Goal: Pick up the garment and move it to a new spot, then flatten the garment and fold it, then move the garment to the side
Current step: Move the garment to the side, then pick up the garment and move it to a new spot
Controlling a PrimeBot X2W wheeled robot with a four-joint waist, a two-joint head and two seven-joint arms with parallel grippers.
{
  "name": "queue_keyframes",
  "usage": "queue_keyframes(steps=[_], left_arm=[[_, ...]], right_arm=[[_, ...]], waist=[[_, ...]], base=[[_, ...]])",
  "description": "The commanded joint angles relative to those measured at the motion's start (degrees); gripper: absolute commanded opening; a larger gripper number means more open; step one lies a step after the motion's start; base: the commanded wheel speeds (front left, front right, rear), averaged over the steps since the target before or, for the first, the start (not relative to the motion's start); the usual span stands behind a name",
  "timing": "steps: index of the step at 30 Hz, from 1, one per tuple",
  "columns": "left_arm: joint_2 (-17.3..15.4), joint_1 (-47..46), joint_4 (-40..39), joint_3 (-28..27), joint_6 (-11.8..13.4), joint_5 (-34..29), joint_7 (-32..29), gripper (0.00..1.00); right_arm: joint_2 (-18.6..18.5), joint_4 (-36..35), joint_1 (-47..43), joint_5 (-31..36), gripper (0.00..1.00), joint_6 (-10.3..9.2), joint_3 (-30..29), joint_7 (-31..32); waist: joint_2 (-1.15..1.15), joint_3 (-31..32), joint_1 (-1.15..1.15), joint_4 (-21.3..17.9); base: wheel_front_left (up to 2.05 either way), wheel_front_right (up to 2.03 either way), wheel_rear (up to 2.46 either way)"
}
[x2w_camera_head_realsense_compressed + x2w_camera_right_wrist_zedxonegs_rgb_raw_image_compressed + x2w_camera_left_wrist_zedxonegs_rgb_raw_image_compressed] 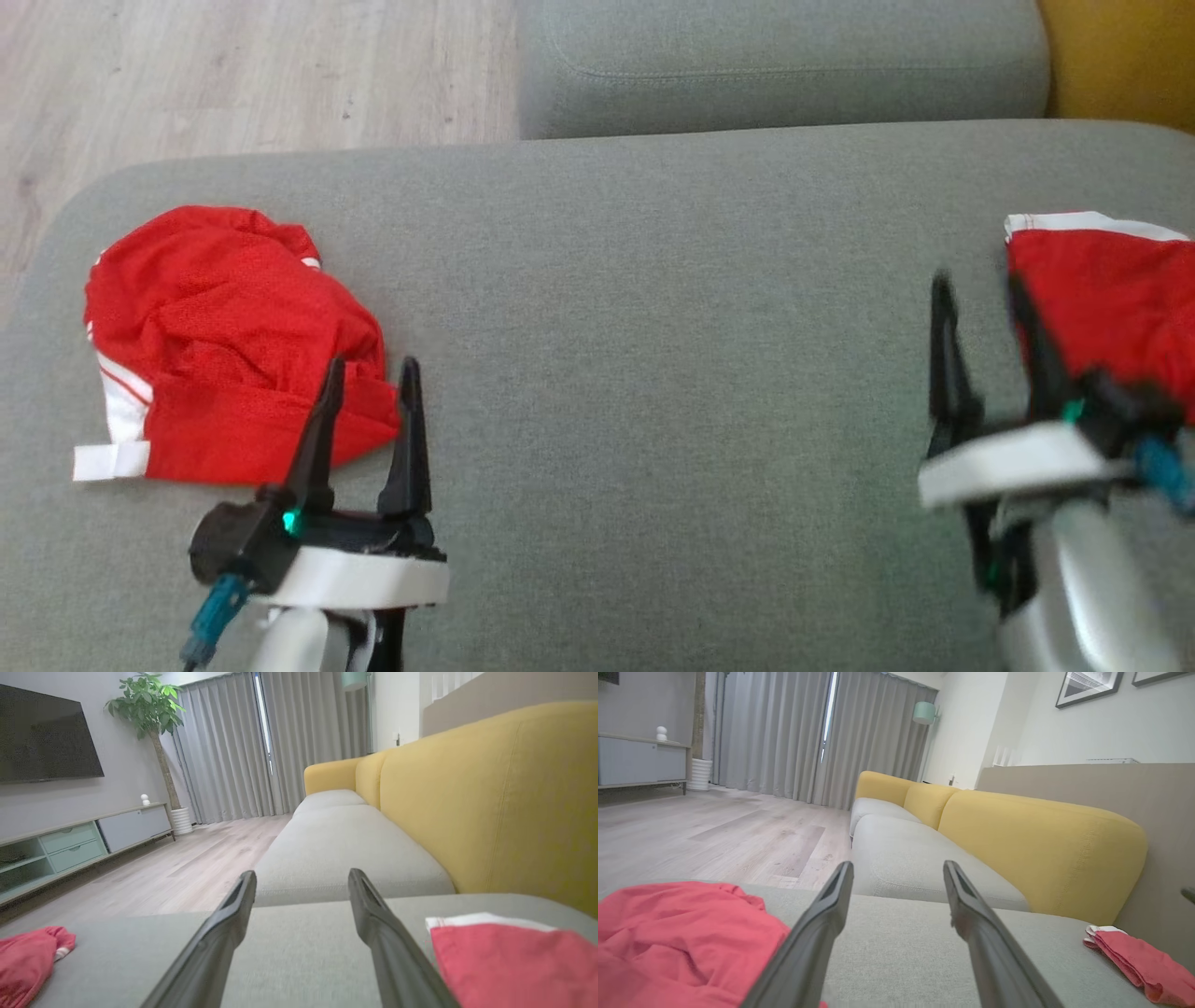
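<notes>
A crumpled red garment (219,345) with white trim lies at the left end of the grey sofa seat (653,308); the left wrist view has it at lower left (677,933). My left gripper (372,366) hovers open just right of its near edge, fingers (831,905) empty. Another red garment with a white band (1102,299) lies flat and squared at the seat's right edge. My right gripper (978,285) stands open beside its left edge, blurred, holding nothing. In the right wrist view this piece (509,961) lies right of the open gripper (302,875).
A second grey seat cushion (784,65) adjoins at the far side, with the yellow backrest (1041,849) along the right. Wooden floor (187,84) lies beyond the seat's rounded left corner. A TV cabinet (70,844) and a potted plant (149,709) stand across the room.
</notes>
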State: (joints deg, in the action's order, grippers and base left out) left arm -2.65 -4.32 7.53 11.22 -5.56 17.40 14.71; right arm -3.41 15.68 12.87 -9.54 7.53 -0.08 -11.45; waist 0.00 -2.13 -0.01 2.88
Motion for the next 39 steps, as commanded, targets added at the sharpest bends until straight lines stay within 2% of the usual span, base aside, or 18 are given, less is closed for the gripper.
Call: queue_keyframes(steps=[1, 7, 26, 39], left_arm=[[-0.2, -1.1, -1.4, -2.2, -0.2, 0.7, 0.3, 1.00], [-0.2, 0.8, -0.9, -3.5, -0.6, 1.4, 0.3, 1.00], [-0.2, 0.9, -1.5, -3.5, -1.3, 1.4, 0.3, 1.00], [-0.2, 1.2, -0.8, -4.0, -0.1, 1.0, 0.3, 1.00]], right_arm=[[0.5, -1.4, 0.2, -0.9, 1.00, -0.04, 1.9, -1.4], [0.5, 0.6, -6.2, -1.8, 1.00, -0.04, 3.7, -3.5], [0.5, -3.0, -7.6, -2.3, 1.00, -0.04, 3.6, -3.5], [0.5, -2.2, -9.0, -3.3, 1.00, -0.04, 6.8, -3.5]], waist=[[0.00, 0.2, 0.01, 0.2], [0.00, 0.4, 0.01, 0.3], [0.00, 0.1, 0.01, 0.1], [0.00, 1.5, 0.01, 7.2]], base=[[0.00, 0.00, 0.00], [0.00, 0.00, 0.00], [0.00, 0.00, 0.00], [0.00, 0.00, 0.00]])
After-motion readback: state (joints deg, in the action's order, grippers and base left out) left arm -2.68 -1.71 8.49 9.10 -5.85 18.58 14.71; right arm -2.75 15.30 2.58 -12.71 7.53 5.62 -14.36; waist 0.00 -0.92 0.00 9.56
